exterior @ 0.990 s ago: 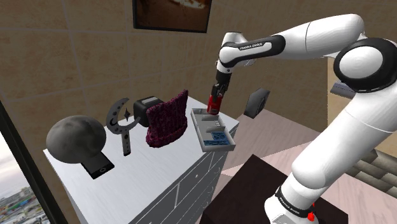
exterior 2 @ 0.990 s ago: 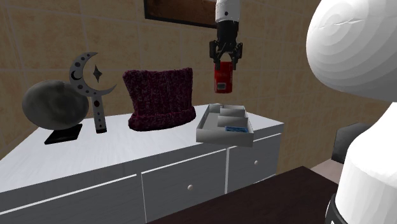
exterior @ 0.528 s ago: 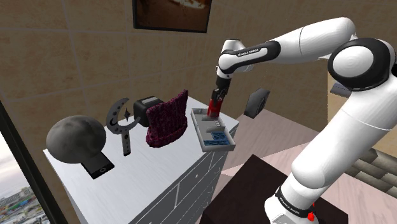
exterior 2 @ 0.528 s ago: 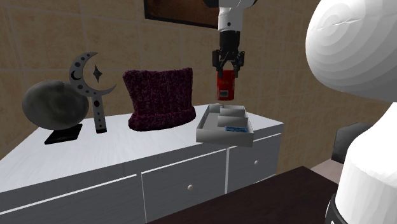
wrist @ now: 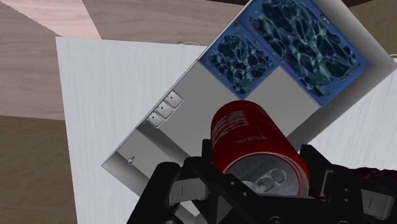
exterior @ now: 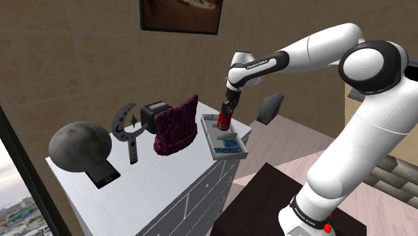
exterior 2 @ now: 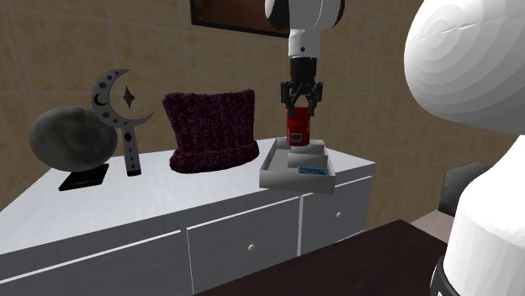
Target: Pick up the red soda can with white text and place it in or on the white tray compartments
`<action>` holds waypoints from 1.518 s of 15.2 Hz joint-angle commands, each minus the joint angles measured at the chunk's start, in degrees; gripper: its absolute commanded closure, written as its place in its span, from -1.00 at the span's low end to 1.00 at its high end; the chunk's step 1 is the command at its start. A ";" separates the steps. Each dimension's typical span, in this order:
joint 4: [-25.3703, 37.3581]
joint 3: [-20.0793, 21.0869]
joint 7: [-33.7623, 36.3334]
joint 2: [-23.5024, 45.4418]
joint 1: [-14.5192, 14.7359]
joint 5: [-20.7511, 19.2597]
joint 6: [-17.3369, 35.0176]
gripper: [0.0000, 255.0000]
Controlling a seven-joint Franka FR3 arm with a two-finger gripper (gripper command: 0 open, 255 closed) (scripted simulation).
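The red soda can (exterior: 224, 119) with white text hangs upright in my gripper (exterior: 226, 108), which is shut on its upper part. In the second exterior view the can (exterior 2: 296, 128) has its base down at the rim of the tray's rear compartments, under the gripper (exterior 2: 299, 104). The white tray (exterior: 228, 155) lies at the end of the white dresser top nearest the stand. Its front wall (exterior 2: 286, 179) faces the second exterior camera. In the wrist view the can (wrist: 254, 143) is clasped by the gripper (wrist: 257, 182) over the tray's grey floor (wrist: 210, 108), next to two blue-patterned compartments (wrist: 299, 44).
On the dresser top (exterior: 157, 184) stand a maroon knitted hat (exterior: 176, 126), a black box (exterior: 158, 109) behind it, a grey crescent-moon ornament (exterior: 129, 127) and a grey sphere (exterior: 79, 147) on a black base. A dark table (exterior: 268, 201) stands below by the stand.
The gripper has come straight down with the can, from well above the tray to the level of its rim. The arm's elbow has dropped a little.
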 commanded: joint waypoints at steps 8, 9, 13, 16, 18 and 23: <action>-2.02 0.04 0.28 2.24 0.05 -0.24 4.32 1.00; -2.02 0.04 0.28 2.24 0.05 -0.24 4.32 1.00; -2.02 0.04 0.28 2.24 0.05 -0.24 4.32 1.00; -1.76 0.00 0.20 2.40 0.01 -0.25 4.22 -1.00; -1.76 0.00 0.20 2.40 0.01 -0.25 4.22 -1.00; 1.56 0.06 0.03 -1.28 0.06 0.12 -2.76 -1.00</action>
